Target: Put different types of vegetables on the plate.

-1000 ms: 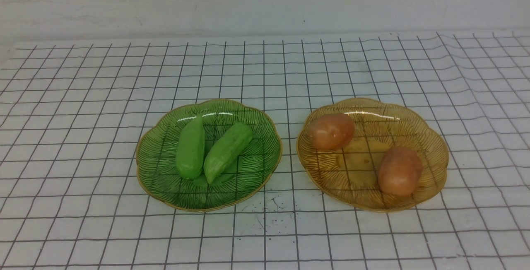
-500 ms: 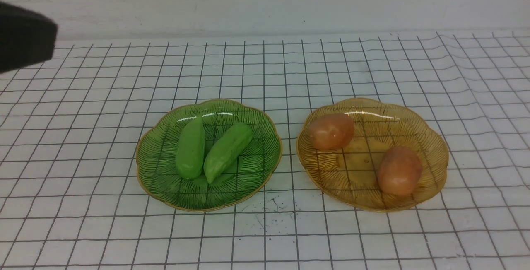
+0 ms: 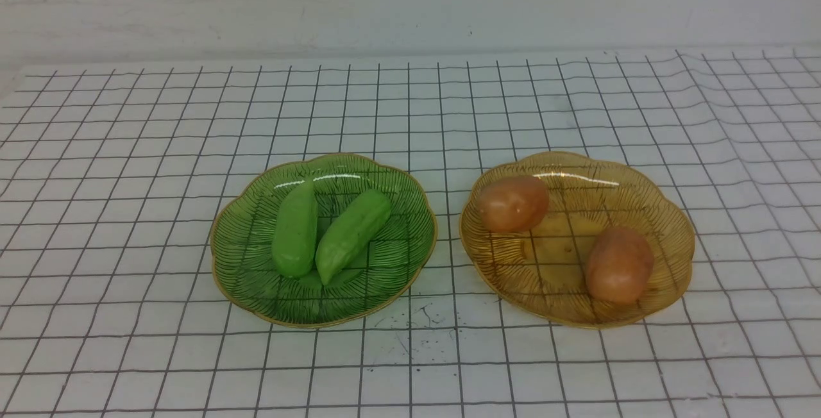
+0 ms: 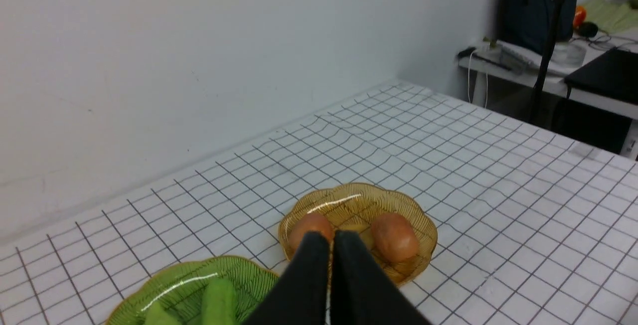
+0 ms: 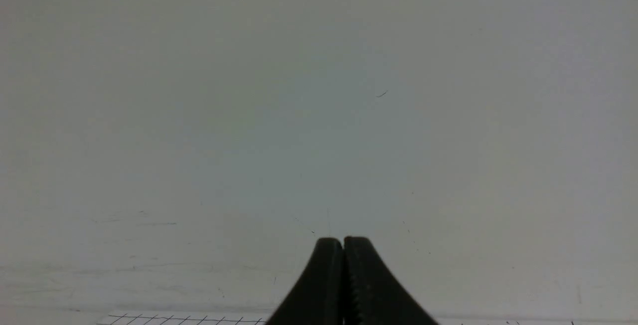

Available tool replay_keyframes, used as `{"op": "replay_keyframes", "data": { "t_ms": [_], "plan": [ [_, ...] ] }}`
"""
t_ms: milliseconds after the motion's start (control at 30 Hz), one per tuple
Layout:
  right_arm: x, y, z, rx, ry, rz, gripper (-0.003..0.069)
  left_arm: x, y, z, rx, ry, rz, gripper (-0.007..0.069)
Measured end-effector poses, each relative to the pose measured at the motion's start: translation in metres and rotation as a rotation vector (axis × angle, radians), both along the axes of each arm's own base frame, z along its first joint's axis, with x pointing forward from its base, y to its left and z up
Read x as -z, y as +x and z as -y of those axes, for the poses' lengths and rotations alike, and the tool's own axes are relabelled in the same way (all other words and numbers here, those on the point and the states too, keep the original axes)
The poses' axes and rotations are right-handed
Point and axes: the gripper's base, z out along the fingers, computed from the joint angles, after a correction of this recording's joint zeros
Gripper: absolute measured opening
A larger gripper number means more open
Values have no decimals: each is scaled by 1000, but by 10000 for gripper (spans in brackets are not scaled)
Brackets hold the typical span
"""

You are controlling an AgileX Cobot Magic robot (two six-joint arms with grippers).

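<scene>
Two light-green cucumbers [image 3: 296, 230] [image 3: 353, 234] lie side by side in a green plate [image 3: 397, 264]. Two orange-brown potatoes [image 3: 513, 202] [image 3: 619, 265] lie apart in an amber plate [image 3: 667, 213] to its right. Neither gripper shows in the front view. In the left wrist view my left gripper [image 4: 332, 235] is shut and empty, above the table, with the amber plate [image 4: 421, 223], both potatoes [image 4: 310, 225] [image 4: 394, 236] and part of the green plate [image 4: 239, 267] beyond it. In the right wrist view my right gripper [image 5: 343, 241] is shut and empty, facing the white wall.
A white cloth with a black grid [image 3: 128, 149] covers the table up to the white back wall [image 3: 410, 1]. In the left wrist view a side desk [image 4: 548, 73] with a dark stand and clutter is beyond the table's far edge.
Half a second ago a dark arm part showed at the upper left edge of the front view; it is out of that view now. The plates and vegetables have not moved.
</scene>
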Motion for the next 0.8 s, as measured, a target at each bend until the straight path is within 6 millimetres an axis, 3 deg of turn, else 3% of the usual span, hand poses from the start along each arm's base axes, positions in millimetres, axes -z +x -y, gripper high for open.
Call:
{"op": "replay_keyframes", "data": {
  "t_ms": [367,467,600,667,700,767,800],
  "plan": [
    [0,0,0,0,0,0,-15,2,-4,-9,-49,26,35,-8],
    [0,0,0,0,0,0,-15,20,8,-3,-68,75,0,-8],
    [0,0,0,0,0,0,-15,53,22,5,-114,120,-25,-8],
    [0,0,0,0,0,-1,-15,91,31,7,-208,108,-1,-8],
    [0,0,0,0,0,-1,-15,95,33,8,-207,111,-3,-8],
    [0,0,0,0,0,-1,-15,147,43,9,-319,97,11,-8],
    [0,0,0,0,0,-1,-15,157,43,7,-357,82,33,-8]
  ]
}}
